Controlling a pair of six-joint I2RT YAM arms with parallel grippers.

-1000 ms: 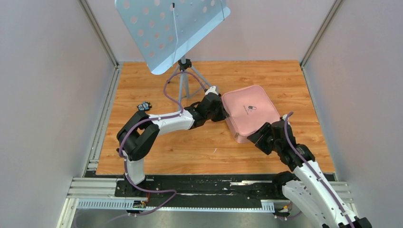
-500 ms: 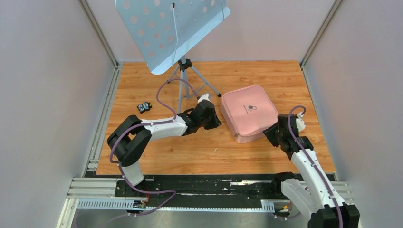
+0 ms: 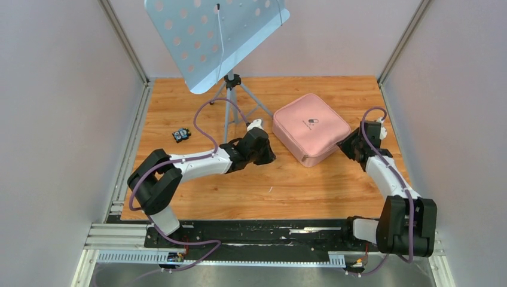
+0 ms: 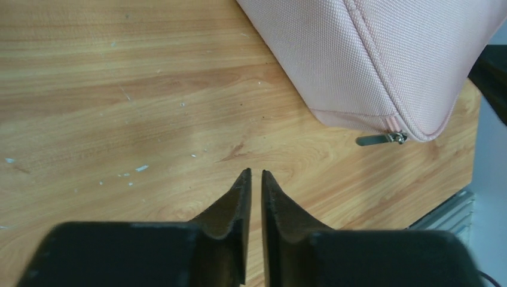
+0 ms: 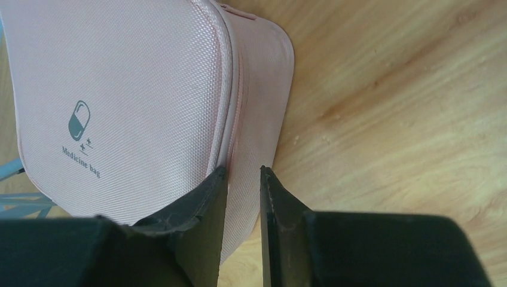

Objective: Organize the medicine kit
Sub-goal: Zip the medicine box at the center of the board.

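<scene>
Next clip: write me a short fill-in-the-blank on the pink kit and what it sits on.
The pink kit lies with its lid ___ (open or closed).
The dark logo on the lid shows a ___.
The words under it read "Medicine ___".
The kit rests on a table whose top is ___.
Missing words: closed; pill; bag; wooden.

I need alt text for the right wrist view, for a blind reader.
A closed pink medicine kit lies on a wooden table, its lid showing a pill logo. The right gripper, jaws slightly apart and empty, points at its side.
</scene>
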